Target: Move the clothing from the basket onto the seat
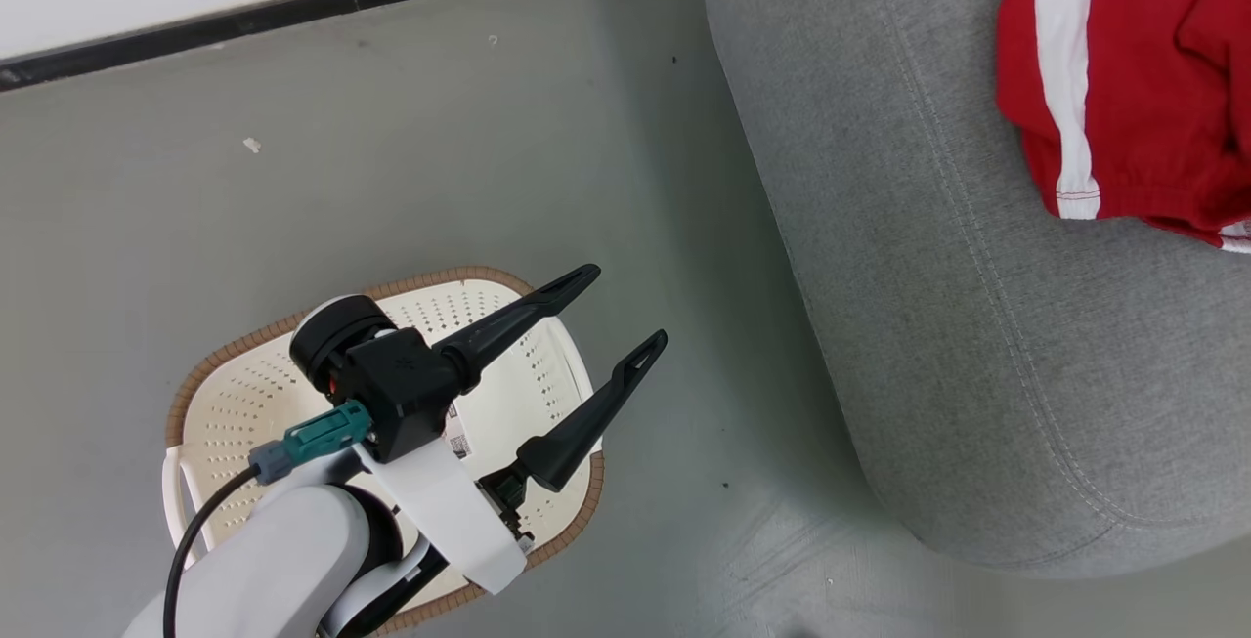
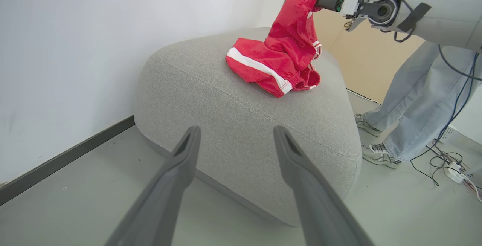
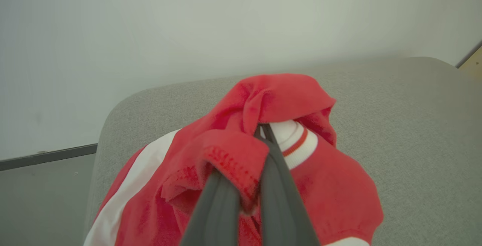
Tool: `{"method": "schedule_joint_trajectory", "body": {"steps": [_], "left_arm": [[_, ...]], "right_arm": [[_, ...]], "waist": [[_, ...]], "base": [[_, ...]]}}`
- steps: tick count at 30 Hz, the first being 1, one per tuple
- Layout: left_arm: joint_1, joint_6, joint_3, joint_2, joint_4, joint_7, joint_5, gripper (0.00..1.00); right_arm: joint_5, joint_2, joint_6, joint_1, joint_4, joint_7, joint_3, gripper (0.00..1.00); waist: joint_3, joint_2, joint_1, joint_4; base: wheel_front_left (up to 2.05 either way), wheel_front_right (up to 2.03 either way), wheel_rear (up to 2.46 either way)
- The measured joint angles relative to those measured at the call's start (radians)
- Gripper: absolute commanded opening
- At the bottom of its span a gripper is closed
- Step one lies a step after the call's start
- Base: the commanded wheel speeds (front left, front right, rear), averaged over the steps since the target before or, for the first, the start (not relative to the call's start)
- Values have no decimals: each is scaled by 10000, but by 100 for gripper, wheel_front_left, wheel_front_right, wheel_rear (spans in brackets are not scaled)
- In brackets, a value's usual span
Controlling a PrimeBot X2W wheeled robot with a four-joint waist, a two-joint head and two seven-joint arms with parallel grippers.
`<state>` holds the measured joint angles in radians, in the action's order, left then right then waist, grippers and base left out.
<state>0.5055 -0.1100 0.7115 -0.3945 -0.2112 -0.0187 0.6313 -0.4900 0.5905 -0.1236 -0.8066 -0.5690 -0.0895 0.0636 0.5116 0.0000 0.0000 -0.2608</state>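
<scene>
Red garment (image 3: 324, 189) on seat (image 3: 399, 125), fold pinched in right gripper (image 3: 262, 133), jaws closed

On my right wrist camera, the right tool (image 3: 258, 140) has its two dark fingers pressed together on a fold of the red garment (image 3: 278, 95), with cloth bunched over and around them. I can see white stripes and a white ribbed cuff with a red line just beside the fingers. The garment's lower part lies on the grey seat (image 3: 395, 125). Behind it are a pale wall (image 3: 188, 31), a dark skirting strip (image 3: 49, 157) and grey floor (image 3: 41, 197).
</scene>
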Motion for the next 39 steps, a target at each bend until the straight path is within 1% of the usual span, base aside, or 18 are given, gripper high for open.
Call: {"method": "schedule_joint_trajectory", "body": {"steps": [7,13,17,21,22,23,24,25,26,31,39], "left_arm": [[181,-77,4,-144,-17,-6,0,100],[231,-82,0,-186,35,-113,2,100],[245,-84,36,-186,77,-230,4,100],[255,-84,61,-186,165,-284,8,100],[256,-86,69,-186,196,-334,10,100],[256,-86,73,-186,217,-359,17,100],[256,-86,75,-186,245,-370,19,100],[256,-86,84,-186,270,-378,21,100],[256,-86,100,-186,305,-435,21,100],[257,-86,138,-174,372,-514,40,100],[260,-88,194,-153,614,-696,109,100]], "right_arm": [[222,-364,0,35,-190,192,531,0],[372,-880,0,110,-249,384,1223,0],[428,-895,0,261,-418,625,1553,0],[412,-895,0,255,-562,752,1603,0],[393,-895,0,253,-598,809,1599,14],[326,-895,0,253,-627,809,1582,34],[268,-895,0,250,-640,821,1580,57],[226,-895,0,244,-660,915,1597,93],[163,-897,0,244,-696,1011,1639,100],[-33,-903,0,247,-779,1185,1801,100],[-903,-982,0,295,-805,1703,2109,100]], "waist": [[246,0,0,96],[279,0,0,128],[208,0,0,116],[107,0,0,104],[78,0,0,101],[46,0,0,96],[14,0,0,90],[-21,0,0,84],[-56,0,0,78],[-216,0,0,53],[-605,0,0,-16]], "base": [[0,0,0],[0,0,0],[0,0,0],[0,0,0],[0,0,0],[0,0,0],[0,0,0],[0,0,0],[0,0,0],[0,0,0],[0,0,0]]}}
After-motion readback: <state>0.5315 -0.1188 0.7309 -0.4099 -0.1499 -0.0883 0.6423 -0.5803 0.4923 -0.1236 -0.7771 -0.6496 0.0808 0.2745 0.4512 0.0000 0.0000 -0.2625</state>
